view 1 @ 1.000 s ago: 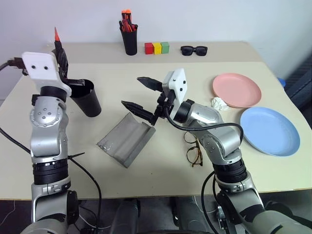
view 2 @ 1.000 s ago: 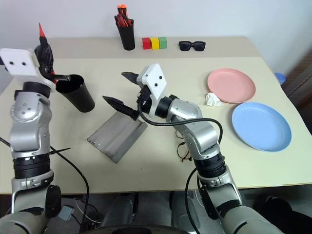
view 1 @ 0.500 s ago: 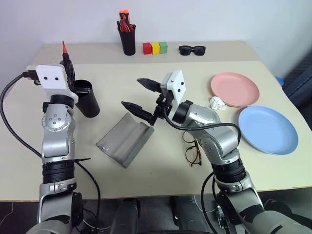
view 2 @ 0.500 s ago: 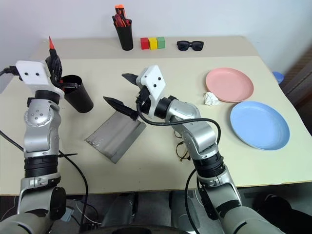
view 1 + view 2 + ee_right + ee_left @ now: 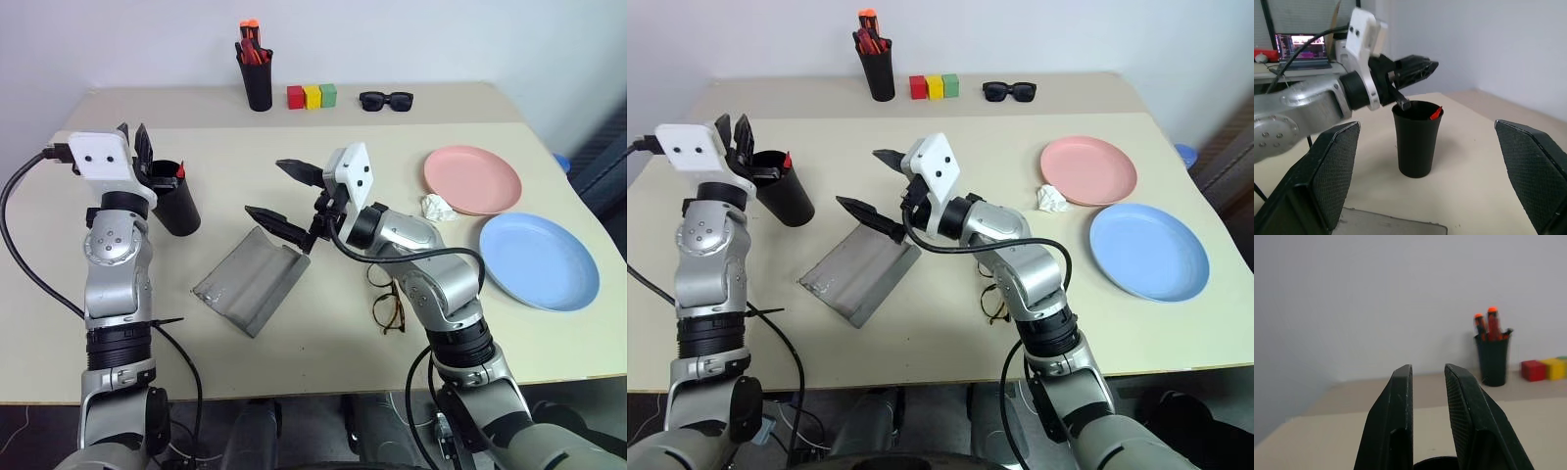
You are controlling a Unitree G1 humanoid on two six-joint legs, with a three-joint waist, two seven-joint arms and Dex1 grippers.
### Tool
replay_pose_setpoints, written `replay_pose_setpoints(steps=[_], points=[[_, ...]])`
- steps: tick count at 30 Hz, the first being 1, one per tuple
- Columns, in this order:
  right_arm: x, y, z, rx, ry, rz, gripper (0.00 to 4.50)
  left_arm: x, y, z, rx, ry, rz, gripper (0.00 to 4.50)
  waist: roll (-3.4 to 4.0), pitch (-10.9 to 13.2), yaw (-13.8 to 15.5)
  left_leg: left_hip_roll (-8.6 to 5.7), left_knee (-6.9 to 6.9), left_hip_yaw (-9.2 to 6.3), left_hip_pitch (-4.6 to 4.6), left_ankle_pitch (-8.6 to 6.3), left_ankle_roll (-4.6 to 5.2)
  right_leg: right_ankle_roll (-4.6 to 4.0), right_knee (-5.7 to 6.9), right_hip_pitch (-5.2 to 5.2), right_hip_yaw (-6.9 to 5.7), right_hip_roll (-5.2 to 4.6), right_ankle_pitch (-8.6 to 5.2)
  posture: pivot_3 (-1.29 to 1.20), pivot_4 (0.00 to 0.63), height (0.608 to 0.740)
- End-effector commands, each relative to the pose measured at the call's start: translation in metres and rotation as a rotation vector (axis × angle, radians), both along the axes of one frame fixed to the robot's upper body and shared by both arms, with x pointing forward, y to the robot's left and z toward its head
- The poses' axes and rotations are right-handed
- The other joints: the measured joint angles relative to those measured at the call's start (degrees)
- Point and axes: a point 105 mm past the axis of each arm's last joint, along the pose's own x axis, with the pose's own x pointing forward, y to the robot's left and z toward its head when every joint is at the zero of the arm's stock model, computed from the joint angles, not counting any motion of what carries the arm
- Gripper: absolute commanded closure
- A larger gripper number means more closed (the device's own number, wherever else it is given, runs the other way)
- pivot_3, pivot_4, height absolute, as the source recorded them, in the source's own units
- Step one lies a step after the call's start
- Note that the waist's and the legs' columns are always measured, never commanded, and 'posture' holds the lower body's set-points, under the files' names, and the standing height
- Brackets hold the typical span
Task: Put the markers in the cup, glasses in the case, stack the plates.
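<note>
Beige table (image 5: 323, 362): glasses (image 5: 390, 302) just right of case (image 5: 253, 279); thin, fragile, grip at bridge. Left gripper (image 5: 134, 143) narrowly parted, empty, above cup (image 5: 174, 197); right gripper (image 5: 286, 193) wide.

A wide black tapered plastic cup (image 5: 176, 199) stood at the table's (image 5: 323, 338) left, a red-ended black marker (image 5: 180, 171) inside it. The left gripper (image 5: 132, 143) hung just above the cup's far rim. Right of the cup lay the open grey hinged eyeglass case (image 5: 253, 279), with the right gripper (image 5: 290, 197) over its far end. Thin tortoiseshell-framed eyeglasses (image 5: 390, 300) lay right of the case. At the right, a salmon pink round plate (image 5: 473, 179) sat behind a light blue round plate (image 5: 539, 260)
</note>
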Motion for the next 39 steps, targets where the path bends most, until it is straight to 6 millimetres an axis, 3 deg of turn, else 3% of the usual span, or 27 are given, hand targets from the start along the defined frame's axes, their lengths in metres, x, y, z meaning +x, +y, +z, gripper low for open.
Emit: replay_pose_setpoints(steps=[1,4,7,12,15,21,23,25,30,34,39], points=[[-0.005,-0.018,0.005,-0.033,-0.057,-0.011,0.0,-0.019,-0.035,0.01,0.039,0.042,-0.279,3.26,0.0,0.0,0.05,0.0,0.0,0.0,-0.01,0.0,0.0,0.0,0.0,0.01,0.0,-0.01,0.0,0.0,0.15,0.74],[-0.001,-0.042,-0.001,-0.101,-0.065,-0.053,0.0,-0.037,-0.062,-0.011,0.076,0.229,-0.493,2.24,0.02,0.01,-0.02,0.0,0.0,0.01,0.0,0.0,0.0,0.0,0.0,0.01,0.01,-0.02,-0.01,0.0,0.15,0.74],[0.0,-0.06,-0.006,-0.167,-0.072,-0.072,0.0,-0.055,-0.082,-0.031,0.124,0.394,-0.637,0.69,0.04,0.03,-0.04,0.0,0.01,0.0,0.02,0.0,0.0,-0.03,0.01,0.01,0.01,0.01,-0.02,0.0,0.15,0.74],[-0.014,-0.087,-0.023,-0.341,-0.052,-0.014,0.0,-0.081,-0.106,-0.075,0.219,0.707,-0.812,0.69,0.06,0.04,-0.03,0.01,0.0,0.01,0.02,0.0,0.01,-0.18,-0.01,0.03,0.01,0.02,-0.15,0.0,0.15,0.74],[-0.026,-0.1,-0.032,-0.429,-0.032,0.028,0.0,-0.088,-0.112,-0.098,0.233,0.861,-0.817,0.69,0.05,0.04,0.02,0.01,0.01,0.02,0.02,-0.01,0.02,-0.19,-0.02,0.03,0.02,0.01,-0.17,0.0,0.15,0.74],[-0.029,-0.105,-0.04,-0.467,-0.023,0.02,0.0,-0.1,-0.127,-0.127,0.24,1.02,-0.873,0.69,0.04,0.05,-0.03,0.01,0.02,0.02,0.04,-0.01,0.02,-0.19,-0.03,0.03,0.02,0.02,-0.18,0.0,0.15,0.74],[-0.029,-0.104,-0.041,-0.466,-0.024,0.016,0.0,-0.105,-0.129,-0.131,0.269,1.03,-0.892,1.07,0.04,0.05,0.09,0.01,0.02,0.02,0.02,-0.01,0.02,-0.2,-0.03,0.03,0.02,0.01,-0.18,0.0,0.15,0.74],[-0.029,-0.102,-0.042,-0.463,-0.023,0.013,0.0,-0.104,-0.128,-0.134,0.299,1.021,-0.881,1.83,0.04,0.05,0.08,0.01,0.03,0.02,0.01,-0.01,0.01,-0.21,-0.04,0.03,0.02,0.0,-0.18,0.0,0.15,0.74],[-0.028,-0.101,-0.042,-0.459,-0.025,-0.005,0.0,-0.093,-0.132,-0.128,0.446,0.875,-0.916,4.25,0.04,0.05,0.21,0.01,0.03,0.04,0.01,-0.01,0.01,-0.26,-0.08,0.03,0.02,-0.01,-0.2,0.0,0.15,0.74],[-0.027,-0.105,-0.041,-0.456,-0.023,-0.035,0.0,-0.086,-0.133,-0.126,0.69,0.765,-0.996,4.25,0.04,0.05,0.32,0.01,0.02,0.05,0.0,-0.01,0.01,-0.39,-0.09,0.03,0.02,0.0,-0.27,0.0,0.15,0.74],[-0.025,-0.112,-0.04,-0.465,-0.023,-0.074,0.0,-0.075,-0.135,-0.117,0.823,0.69,-1.105,4.25,0.04,0.05,0.51,0.01,0.02,0.08,-0.09,-0.01,0.01,-0.39,-0.13,-0.01,0.02,-0.03,-0.27,0.0,0.15,0.74]])
